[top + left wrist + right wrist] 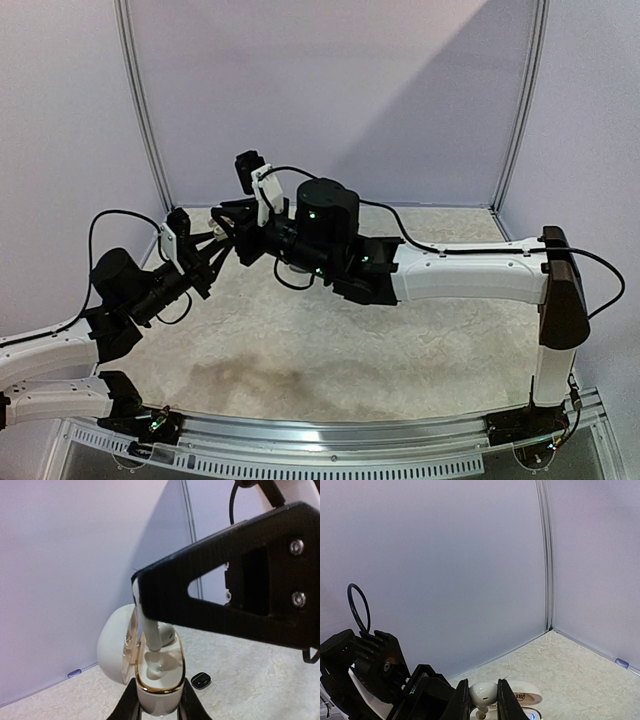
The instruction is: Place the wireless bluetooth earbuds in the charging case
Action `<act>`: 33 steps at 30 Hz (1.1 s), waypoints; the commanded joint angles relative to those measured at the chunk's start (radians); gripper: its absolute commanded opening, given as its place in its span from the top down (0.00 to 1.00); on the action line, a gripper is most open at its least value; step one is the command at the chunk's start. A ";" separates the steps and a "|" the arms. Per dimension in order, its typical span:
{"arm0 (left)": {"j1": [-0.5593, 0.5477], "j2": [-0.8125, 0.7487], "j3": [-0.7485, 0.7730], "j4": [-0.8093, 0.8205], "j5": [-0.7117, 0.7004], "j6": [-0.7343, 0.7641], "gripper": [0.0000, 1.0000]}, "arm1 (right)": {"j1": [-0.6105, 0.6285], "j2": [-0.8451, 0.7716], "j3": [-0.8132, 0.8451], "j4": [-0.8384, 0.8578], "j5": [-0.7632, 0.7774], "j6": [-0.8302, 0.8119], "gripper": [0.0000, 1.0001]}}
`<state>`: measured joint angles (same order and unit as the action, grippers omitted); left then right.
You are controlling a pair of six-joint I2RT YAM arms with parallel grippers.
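L gripper (160,711) clamps the white charging case (180,662) by its lower body, one finger each side. Case sits upright, gold rim up, lid (112,642) swung open on the side away from the R arm. R gripper (482,696) is pinched on a white earbud (150,630) right above the case opening, stem pointing down into the case well; can't tell if the tip touches bottom. In R wrist cam the bud's round head sits btwn the fingers, w/ the open lid just beyond. Small black item (201,680) lies on the table (400,340), low & right of the case; too small to ID.
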<state>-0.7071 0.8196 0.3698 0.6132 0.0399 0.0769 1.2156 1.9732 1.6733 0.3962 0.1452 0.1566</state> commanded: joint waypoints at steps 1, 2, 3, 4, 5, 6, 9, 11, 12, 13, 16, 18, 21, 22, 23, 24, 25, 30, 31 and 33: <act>-0.011 0.000 -0.001 0.036 -0.006 -0.009 1.00 | 0.003 0.033 -0.020 -0.001 0.014 0.001 1.00; -0.011 0.000 -0.001 0.037 -0.005 -0.009 1.00 | 0.003 0.033 -0.019 0.000 0.012 0.002 1.00; -0.011 0.002 -0.001 0.037 -0.005 -0.009 1.00 | 0.003 0.035 -0.018 -0.002 0.009 0.002 1.00; -0.011 0.002 -0.001 0.039 -0.005 -0.010 1.00 | 0.002 0.037 -0.017 -0.003 0.008 0.001 1.00; -0.011 0.002 -0.001 0.039 -0.005 -0.009 1.00 | 0.003 0.038 -0.017 -0.004 0.008 0.000 1.00; -0.011 0.001 0.000 0.039 -0.005 -0.009 1.00 | 0.004 0.039 -0.017 -0.006 0.008 0.000 1.00; -0.011 0.001 0.000 0.039 -0.005 -0.010 1.00 | 0.002 0.042 -0.017 -0.009 0.007 0.000 1.00; -0.011 0.001 -0.001 0.039 -0.006 -0.010 1.00 | 0.003 0.045 -0.017 -0.009 0.005 0.001 1.00; -0.011 0.001 -0.002 0.039 -0.007 -0.010 1.00 | 0.003 0.045 -0.016 -0.007 0.003 0.002 1.00; -0.011 0.002 -0.002 0.040 -0.008 -0.009 1.00 | 0.003 0.047 -0.015 -0.006 0.002 0.005 1.00; -0.011 0.002 0.000 0.043 -0.015 -0.008 1.00 | 0.003 0.054 -0.017 -0.003 0.006 0.011 1.00; -0.011 0.001 0.000 0.045 -0.021 -0.006 1.00 | 0.002 0.058 -0.021 -0.003 0.010 0.013 1.00; -0.011 0.000 0.000 0.045 -0.026 -0.004 1.00 | 0.003 0.062 -0.023 -0.005 0.013 0.018 0.91; -0.011 0.000 0.000 0.045 -0.027 -0.003 1.00 | 0.003 0.064 -0.024 -0.005 0.013 0.019 0.89; -0.011 0.000 -0.001 0.045 -0.030 -0.003 1.00 | 0.003 0.065 -0.024 -0.006 0.014 0.021 0.86; -0.011 0.000 -0.001 0.045 -0.033 -0.003 1.00 | 0.003 0.066 -0.025 -0.009 0.015 0.022 0.83; -0.011 0.000 0.000 0.045 -0.035 -0.002 1.00 | 0.003 0.066 -0.027 -0.008 0.018 0.024 0.80; -0.011 -0.001 -0.002 0.044 -0.034 -0.001 1.00 | 0.003 0.062 -0.033 -0.016 0.030 0.026 0.75; -0.011 -0.001 -0.002 0.043 -0.034 0.000 1.00 | 0.002 0.061 -0.033 -0.017 0.034 0.026 0.75; -0.011 -0.001 -0.002 0.043 -0.030 0.001 1.00 | 0.003 0.060 -0.032 -0.022 0.039 0.022 0.74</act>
<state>-0.7071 0.8200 0.3687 0.6102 0.0090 0.0761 1.2163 2.0056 1.6608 0.4126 0.1528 0.1776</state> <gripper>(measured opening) 0.202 0.254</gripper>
